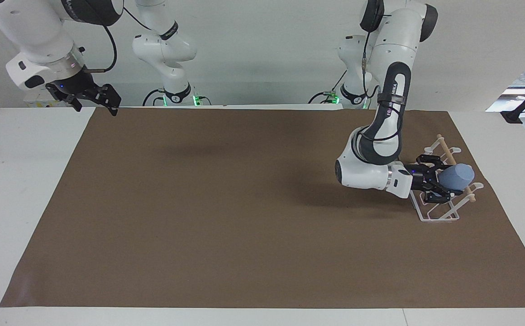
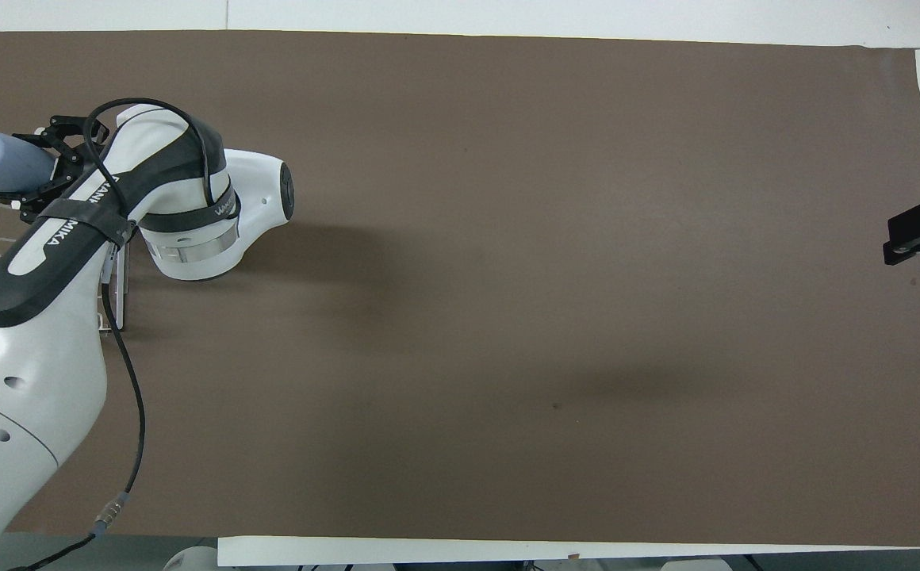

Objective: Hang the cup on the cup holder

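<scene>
Over at the left arm's end of the brown mat, the cup holder sits with the left gripper above it, clamped on the cup, sideways. Looks like the hanging step; next it needs lining up onto a prong. Right gripper waits, fingers apart.

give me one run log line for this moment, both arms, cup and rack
left gripper: shut on cup, held sideways over cup holder | cup: not hung yet | right gripper: raised at right arm's table end, waiting
</scene>
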You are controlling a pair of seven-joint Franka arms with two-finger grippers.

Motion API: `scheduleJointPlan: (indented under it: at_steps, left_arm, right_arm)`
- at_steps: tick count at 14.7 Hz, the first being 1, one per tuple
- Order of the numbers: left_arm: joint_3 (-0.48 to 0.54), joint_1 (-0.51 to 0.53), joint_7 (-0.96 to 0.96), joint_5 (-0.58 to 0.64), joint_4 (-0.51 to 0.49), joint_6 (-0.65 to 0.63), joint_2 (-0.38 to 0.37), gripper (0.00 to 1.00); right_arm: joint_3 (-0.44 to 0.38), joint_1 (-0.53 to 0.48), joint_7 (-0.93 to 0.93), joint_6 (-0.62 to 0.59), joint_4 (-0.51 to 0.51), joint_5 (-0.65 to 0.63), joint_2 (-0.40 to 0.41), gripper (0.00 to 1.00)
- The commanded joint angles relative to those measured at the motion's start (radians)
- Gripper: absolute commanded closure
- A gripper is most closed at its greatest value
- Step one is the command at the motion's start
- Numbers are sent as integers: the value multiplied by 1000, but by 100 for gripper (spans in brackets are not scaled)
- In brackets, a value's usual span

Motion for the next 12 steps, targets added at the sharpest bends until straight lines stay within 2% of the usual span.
scheduleJointPlan:
  at_steps: [1, 2, 3, 4, 5, 6, 7, 10, 12]
  left_arm:
    - [-6, 12, -18, 9, -11, 29, 1, 99]
    - [-8, 12, -18, 9, -19, 33, 0, 98]
    - [-9, 12, -18, 7, -21, 36, 0, 89]
    - [-11, 12, -16, 4, -19, 43, 0, 73]
    - [-11, 12, -15, -6, -16, 52, 0, 41]
    - [-11, 14, -15, -19, -8, 58, 3, 18]
    - [-11, 14, -15, -36, 8, 67, 9, 0]
    - [-12, 11, -8, -46, 25, 72, 7, 0]
    - [-12, -3, -4, -120, 64, 67, -7, 0]
  right_arm:
    - [0, -6, -18, 2, -26, 19, -22, 1]
    - [0, -6, -18, 2, -26, 19, -22, 1]
    - [0, -6, -16, 2, -26, 19, -22, 1]
    - [0, -6, -18, 2, -26, 19, -22, 1]
    - [0, -6, -18, 2, -26, 19, -22, 1]
    - [0, -6, -18, 2, -24, 19, -22, 1]
    - [1, -6, -18, 2, -26, 19, -22, 1]
    - [0, -6, -18, 2, -26, 19, -22, 1]
    - [0, -6, -18, 2, -26, 19, -22, 1]
